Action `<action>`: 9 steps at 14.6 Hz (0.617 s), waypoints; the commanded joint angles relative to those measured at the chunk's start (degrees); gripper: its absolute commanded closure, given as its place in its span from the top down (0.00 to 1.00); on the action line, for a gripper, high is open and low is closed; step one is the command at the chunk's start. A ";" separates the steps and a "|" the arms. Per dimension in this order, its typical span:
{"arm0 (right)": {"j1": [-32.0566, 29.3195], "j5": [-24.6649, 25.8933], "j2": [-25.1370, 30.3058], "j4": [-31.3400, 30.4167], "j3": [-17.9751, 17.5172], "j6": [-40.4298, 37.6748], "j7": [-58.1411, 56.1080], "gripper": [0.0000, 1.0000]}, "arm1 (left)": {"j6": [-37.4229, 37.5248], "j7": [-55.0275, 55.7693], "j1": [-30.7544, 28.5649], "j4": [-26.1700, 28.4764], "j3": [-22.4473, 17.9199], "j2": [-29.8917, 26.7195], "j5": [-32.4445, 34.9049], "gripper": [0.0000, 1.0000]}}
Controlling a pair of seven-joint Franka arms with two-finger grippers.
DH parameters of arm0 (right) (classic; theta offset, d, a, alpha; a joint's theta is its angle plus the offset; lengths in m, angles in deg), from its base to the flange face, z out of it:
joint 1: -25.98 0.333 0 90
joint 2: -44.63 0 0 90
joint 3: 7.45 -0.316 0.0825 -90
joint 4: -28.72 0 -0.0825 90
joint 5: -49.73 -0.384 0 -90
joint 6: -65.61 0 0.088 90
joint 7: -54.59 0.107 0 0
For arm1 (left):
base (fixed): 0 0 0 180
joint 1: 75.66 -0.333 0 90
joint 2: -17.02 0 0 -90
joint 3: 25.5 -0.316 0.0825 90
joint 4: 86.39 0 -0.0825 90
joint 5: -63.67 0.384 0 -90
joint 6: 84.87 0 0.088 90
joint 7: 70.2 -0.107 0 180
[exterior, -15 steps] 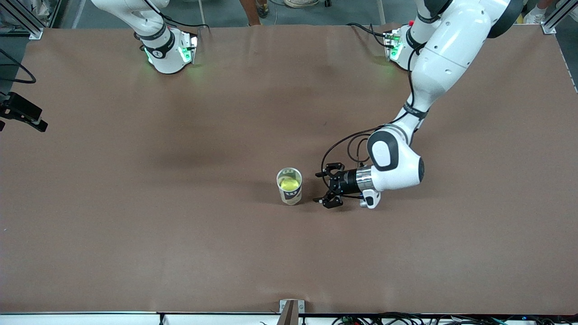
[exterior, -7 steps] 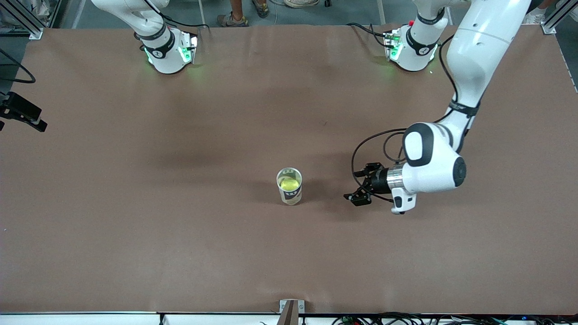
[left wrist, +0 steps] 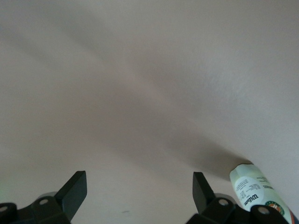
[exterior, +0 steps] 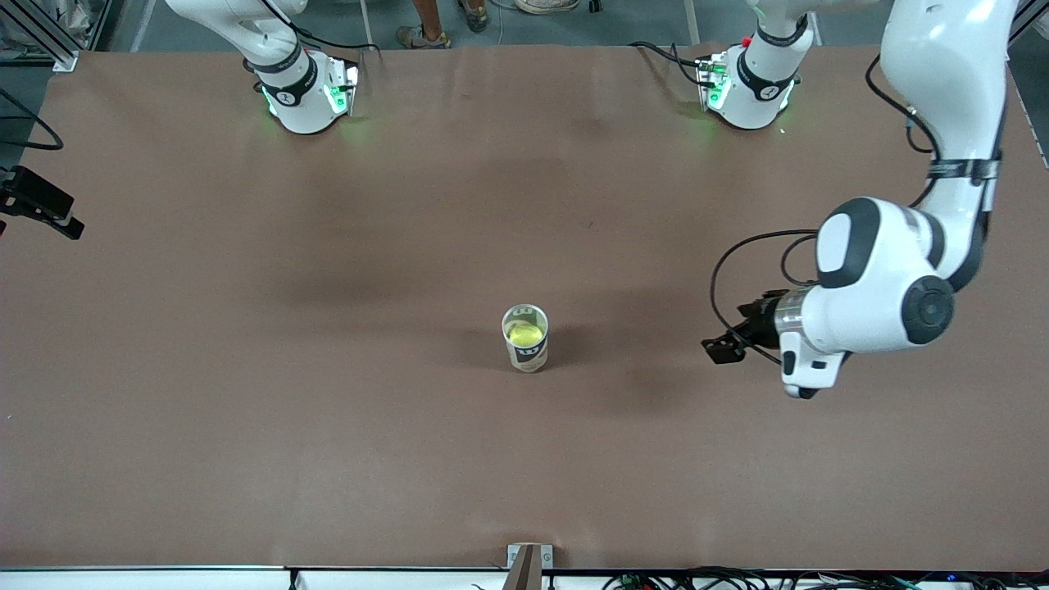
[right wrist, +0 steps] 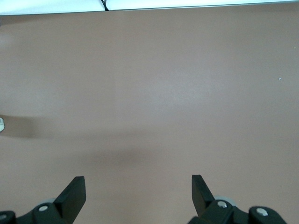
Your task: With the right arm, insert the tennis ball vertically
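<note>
tennis ball (exterior: 525,333) sits inside the can (exterior: 525,338), its yellow-green top showing through the open mouth. the can stands upright on the brown table (exterior: 328,410), about midway between the two arms' ends of the table and well away from both bases.

left gripper (exterior: 732,337) is up in the air over bare table, toward the left arm's end, well apart from the can. it points mostly down, and the can is off to the side of the fingertips with open table between them. in the left wrist view the left gripper (left wrist: 139,191) has its two black fingers (left wrist: 74,190) spread wide with nothing between them, only table surface. the can (left wrist: 254,188) shows in that view just past one fingertip, its white label facing the camera, not touching the finger.

right gripper (right wrist: 138,193) appears in its own wrist view and at the left edge of the front view. its fingers (right wrist: 73,193) are likewise spread wide and grip nothing; only plain brown table lies beneath and ahead of it, with the table's light edge in the distance. the right arm (exterior: 279,65) shows in the front view only at its base, lower links and gripper, and it waits.
</note>
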 commanded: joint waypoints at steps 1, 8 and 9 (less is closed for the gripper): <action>-0.58 0.44 -0.02 0.73 -0.78 -0.06 -0.27 1.00 | 3.44 -6.47 -1.08 -3.02 -0.07 -1.86 1.97 1.00; -0.58 0.18 -0.02 0.73 -0.78 -0.06 -0.27 1.00 | 9.42 -16.50 -3.28 -2.76 0.46 -10.74 9.80 1.00; -0.58 0.18 -0.02 0.73 -0.78 -0.06 -0.27 1.00 | 9.60 -18.61 -3.11 -2.85 0.20 -11.80 9.71 1.00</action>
